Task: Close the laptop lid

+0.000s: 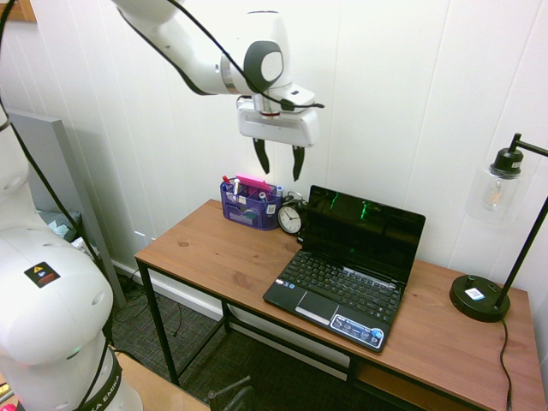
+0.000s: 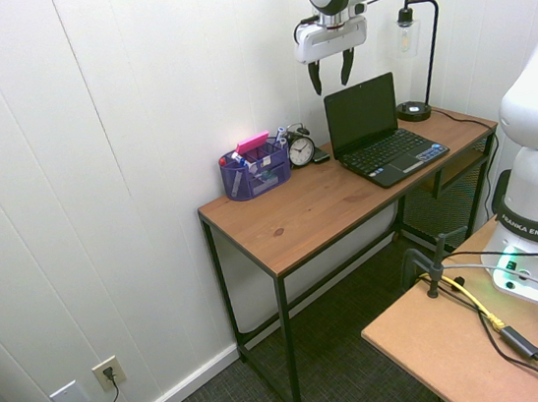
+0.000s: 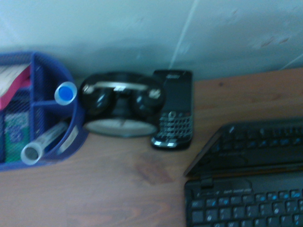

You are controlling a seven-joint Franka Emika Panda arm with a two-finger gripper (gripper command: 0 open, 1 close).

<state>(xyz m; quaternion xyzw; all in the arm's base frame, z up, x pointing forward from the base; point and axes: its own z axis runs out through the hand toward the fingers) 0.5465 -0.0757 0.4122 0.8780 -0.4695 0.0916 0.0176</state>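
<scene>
The laptop lid [image 1: 364,233] stands upright and open, a black panel with a glossy dark screen, hinged to a small black netbook [image 1: 338,295] on the wooden desk [image 1: 223,253]. In the second exterior view the lid [image 2: 361,114] faces the desk's front. My gripper [image 1: 279,159] hangs open and empty in the air, well above the desk, over the alarm clock and to the left of the lid's top edge; it also shows as the gripper [image 2: 328,70] above the lid's left corner. The wrist view shows the lid's corner [image 3: 246,146] and the keyboard from above.
A blue mesh organiser [image 1: 250,204] with pens, a black alarm clock [image 1: 290,218] and a black phone [image 3: 173,109] stand at the desk's back left by the wall. A black desk lamp [image 1: 486,282] stands at the right end. White panelled wall runs close behind.
</scene>
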